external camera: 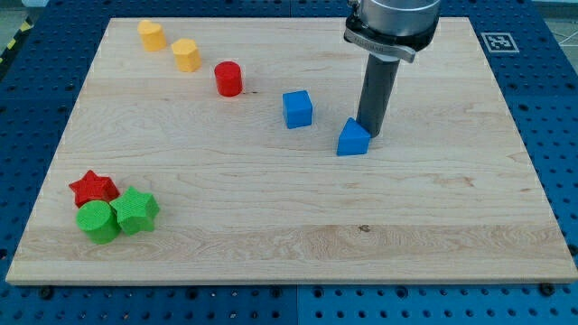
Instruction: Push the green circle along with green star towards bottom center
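A: Where are the 2 green blocks?
B: Green circle (98,221) touches green star (135,210), near left on the table (271,235). My tip (369,133) sits far right, beside the blue triangular block (353,139). No fingers exist. Light, rigid, likely slippery; push their left sides.

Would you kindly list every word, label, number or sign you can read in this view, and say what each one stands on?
No readable words, brand names or numbers appear anywhere in this view.
The only sign is a black-and-white square marker at the wooden board's corner at the view's top right; it is a coded pattern, not text.
The coloured blocks carry no markings.
The arm's grey housing shows no legible label.
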